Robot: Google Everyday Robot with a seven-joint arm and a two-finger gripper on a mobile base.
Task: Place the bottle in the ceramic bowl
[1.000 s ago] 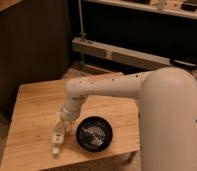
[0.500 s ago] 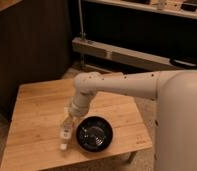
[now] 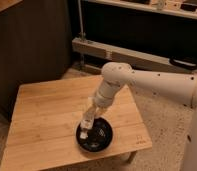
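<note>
Worktop [image 3: 47, 115] of pale, matt, grained wood; ceramic bowl [image 3: 94, 135] glossy black with reflective interior; bottle [image 3: 85, 125] of clear-whitish plastic, held in the claw [image 3: 90, 116] over the bowl's left rim; arm [image 3: 152, 87] smooth off-white plastic.

One camera looks down from high up beside the robot's shoulder, facing twelve o'clock over the desk [image 3: 47, 120]. The tool [image 3: 88, 120] hangs mid-frame, fairly near, above the bowl [image 3: 94, 135].

White arm [image 3: 142, 82] bent downward from right, gripper [image 3: 91, 116] low at its end.
</note>
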